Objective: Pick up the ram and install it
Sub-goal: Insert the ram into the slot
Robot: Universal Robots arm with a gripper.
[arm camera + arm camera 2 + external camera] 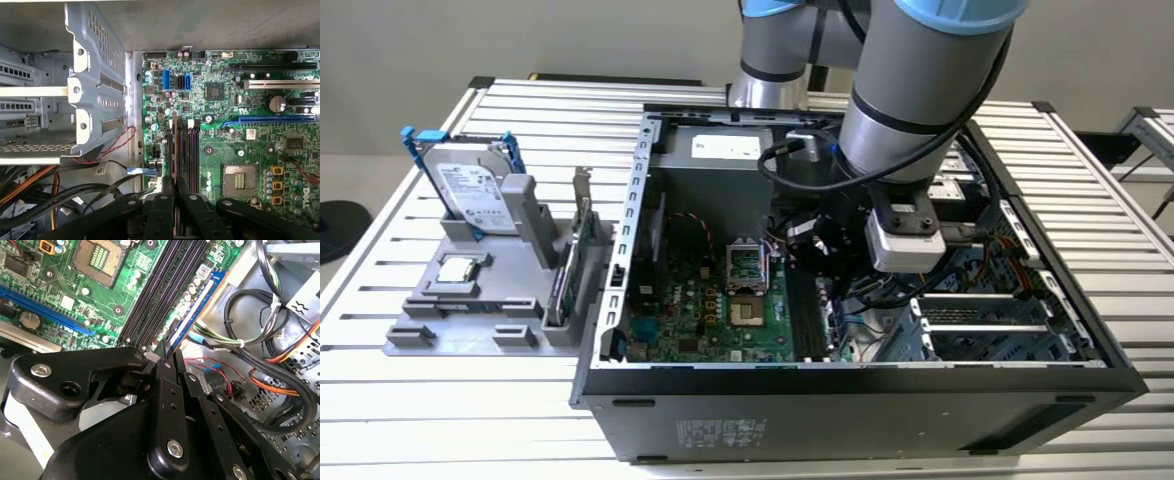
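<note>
My gripper (167, 352) is down inside the open computer case (854, 410), shut on the ram (196, 307), which I see edge-on as a thin strip running away from the fingertips. In the first wrist view the ram (174, 145) lies in line with the long black memory slots (188, 150) on the green motherboard (260, 150), off to the side nearest the board's edge, with the gripper (174, 184) at its near end. It is not seated in a slot. In the exterior view the arm's wrist (903, 235) hangs over the slots (807, 320).
A bare processor socket (239, 179) sits beside the slots. Bundled black and orange cables (260, 340) and a metal drive cage (95, 100) crowd the other side. Outside the case, a grey holder (467, 320) carries a hard drive (467, 185) and a bracketed card (576, 250).
</note>
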